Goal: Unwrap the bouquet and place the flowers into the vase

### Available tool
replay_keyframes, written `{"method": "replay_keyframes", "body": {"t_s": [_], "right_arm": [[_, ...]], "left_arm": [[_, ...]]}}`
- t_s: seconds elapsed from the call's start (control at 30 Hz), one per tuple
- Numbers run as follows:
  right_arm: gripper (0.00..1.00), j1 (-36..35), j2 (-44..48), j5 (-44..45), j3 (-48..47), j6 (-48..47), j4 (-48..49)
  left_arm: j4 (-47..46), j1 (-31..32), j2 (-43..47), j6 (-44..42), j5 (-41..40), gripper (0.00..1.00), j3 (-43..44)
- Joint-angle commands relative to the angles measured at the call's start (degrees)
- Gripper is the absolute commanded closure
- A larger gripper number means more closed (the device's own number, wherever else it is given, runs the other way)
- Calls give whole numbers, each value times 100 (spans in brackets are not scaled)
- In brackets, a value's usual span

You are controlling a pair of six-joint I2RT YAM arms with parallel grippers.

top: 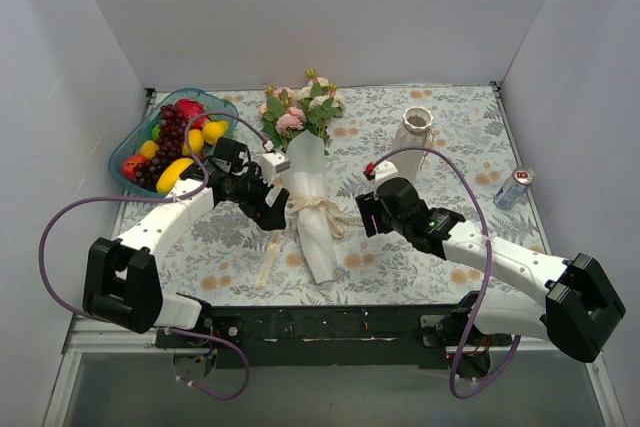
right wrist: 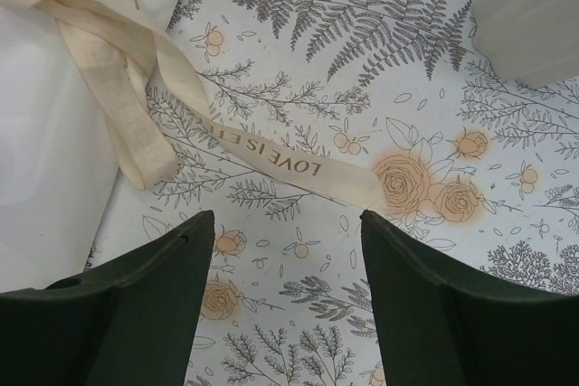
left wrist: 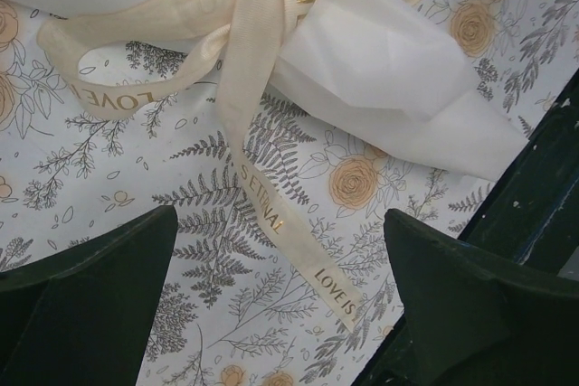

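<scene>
The bouquet [top: 310,209] lies in the middle of the table, a white paper cone tied with a cream ribbon [top: 318,205]. Its flowers [top: 298,113] point toward the back wall. The white ribbed vase [top: 414,134] stands upright at the back right. My left gripper [top: 272,205] is open just left of the cone, and a ribbon tail [left wrist: 291,237] lies on the cloth between its fingers. My right gripper [top: 364,213] is open just right of the cone, a little short of another ribbon tail [right wrist: 271,155]. The paper [right wrist: 50,142] and the vase's base [right wrist: 534,15] show in the right wrist view.
A blue tray [top: 122,150] of fruit sits at the back left. A silver can [top: 513,188] stands near the right wall. White walls close in the table on three sides. The dark front edge [left wrist: 534,178] runs close to the cone's tip.
</scene>
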State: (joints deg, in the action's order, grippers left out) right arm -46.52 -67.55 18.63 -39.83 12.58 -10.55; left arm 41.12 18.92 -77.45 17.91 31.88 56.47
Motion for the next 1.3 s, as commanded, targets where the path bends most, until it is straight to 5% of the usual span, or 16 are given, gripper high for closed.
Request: {"method": "replay_keyframes", "body": {"t_s": [0.0,0.23,0.4,0.43,0.53,0.9,0.93,1.0,1.27], "right_arm": [[26,-24,198,-360,99,-378,360],[26,-24,216,-615,195,-598,466],[27,-15,75,-571,125,-704,483],[27,-6,49,-554,99,-713,457],[27,3,22,-597,90,-722,509],[25,222,-434,-931,161,-941,967],[25,223,-513,-1036,117,-994,967],[25,240,-829,-1020,-94,-1152,923],[24,249,-1814,-940,-613,-1557,905]], "left_arm": [[-350,156,-129,-420,-190,2,-153],[-912,393,-542,-464,-524,10,-294],[-1124,481,-841,-473,-621,40,-259],[-1159,490,-877,-482,-621,52,-242],[-1229,499,-991,-482,-621,62,-224],[-1537,543,-1255,-341,-779,61,-259],[-1615,543,-1272,-315,-841,65,-250],[-1669,552,-1308,-245,-937,100,-215],[-1608,543,-869,-121,-1359,100,-180]]}}
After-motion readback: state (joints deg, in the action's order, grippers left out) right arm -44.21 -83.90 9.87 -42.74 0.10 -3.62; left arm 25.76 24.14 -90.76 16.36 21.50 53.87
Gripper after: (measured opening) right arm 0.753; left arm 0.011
